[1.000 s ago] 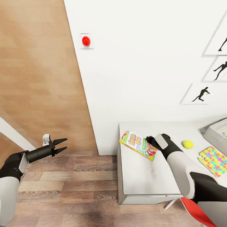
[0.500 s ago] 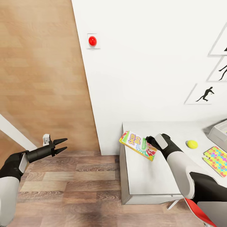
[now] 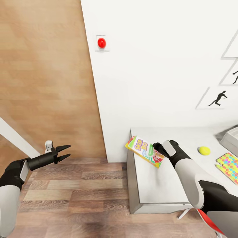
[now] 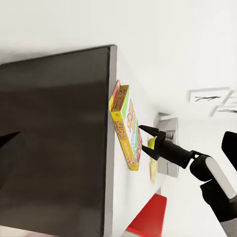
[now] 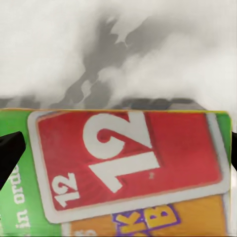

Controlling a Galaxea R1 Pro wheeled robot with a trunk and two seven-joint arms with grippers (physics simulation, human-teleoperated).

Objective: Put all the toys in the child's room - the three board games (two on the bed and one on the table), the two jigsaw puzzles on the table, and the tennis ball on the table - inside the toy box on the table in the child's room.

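My right gripper (image 3: 157, 148) is shut on a board game (image 3: 144, 151), a colourful Skip-Bo box held tilted above the left end of the white table (image 3: 155, 188). Its red "12" card print (image 5: 128, 168) is close up in the right wrist view, over the table top (image 5: 118, 44). A tennis ball (image 3: 204, 150) lies further right on the table, with a jigsaw puzzle (image 3: 228, 162) beyond it. The grey toy box (image 3: 232, 138) shows at the right edge. My left gripper (image 3: 67, 150) hangs open over the wood floor, holding nothing. From the left wrist view I see the board game (image 4: 126, 126) edge-on in the right gripper (image 4: 143, 138).
A white wall (image 3: 158, 66) with a red button (image 3: 101, 42) and runner pictures (image 3: 218, 98) stands behind the table. A red chair (image 3: 211, 223) sits under my right arm. Wood floor (image 3: 76, 198) stretches to the left of the table.
The whole picture has shifted, so the table, wall and toys lie further right in view. Both arms keep their pose and the right gripper still holds the board game.
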